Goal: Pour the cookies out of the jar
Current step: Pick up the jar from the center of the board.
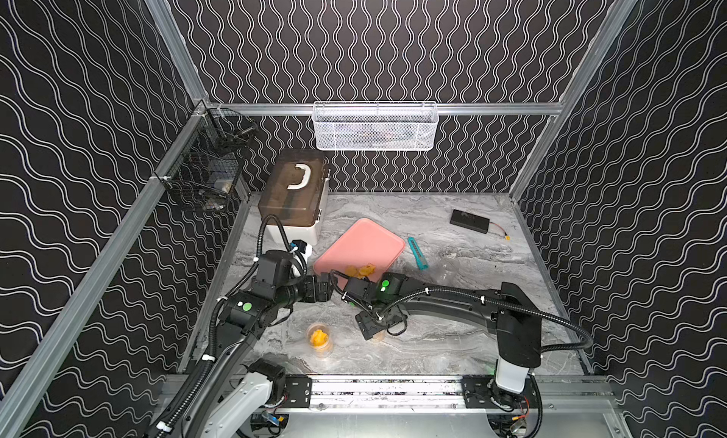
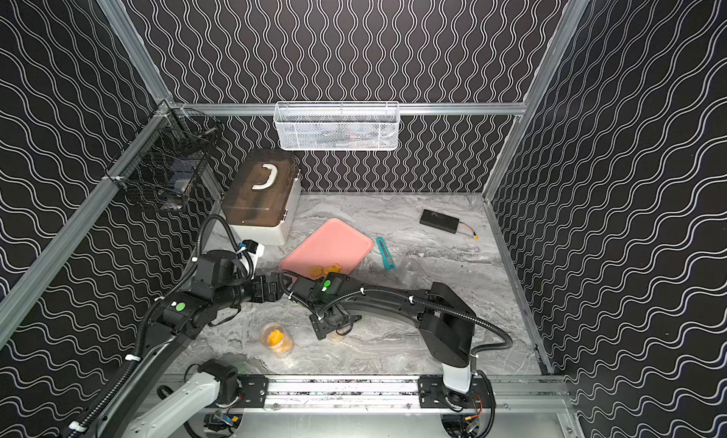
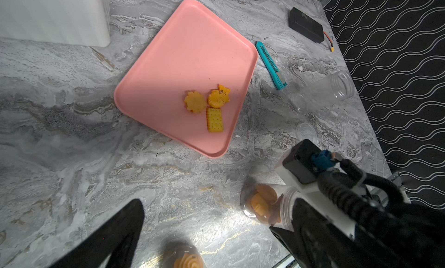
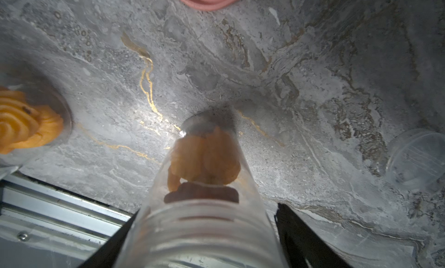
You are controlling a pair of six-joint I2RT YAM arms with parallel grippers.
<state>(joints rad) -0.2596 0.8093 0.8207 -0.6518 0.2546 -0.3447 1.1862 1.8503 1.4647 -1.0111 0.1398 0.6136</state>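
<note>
The jar (image 4: 204,230) stands upright near the front edge of the table (image 4: 313,74), about midway along it. Its long axis is vertical and runs straight up into the right hand (image 4: 208,210), which sits over it from above. The jaws stand one on each side of the threaded neck, part open; a sliver of table shows between one finger and the jar's wall, so I judge the grip not yet made. The cookies (image 4: 207,158) sit low in the jar, orange with a brown one among them. The pink tray (image 3: 180,50), three biscuits on it, lies just behind the jar toward the back edge, so the pour should go that way. The right arm reaches in from the right, forearm low, wrist bent down. The left hand (image 1: 321,286) hovers wide open and empty beside the tray's nearest corner; a second jar (image 1: 318,339) stands left of the first
</note>
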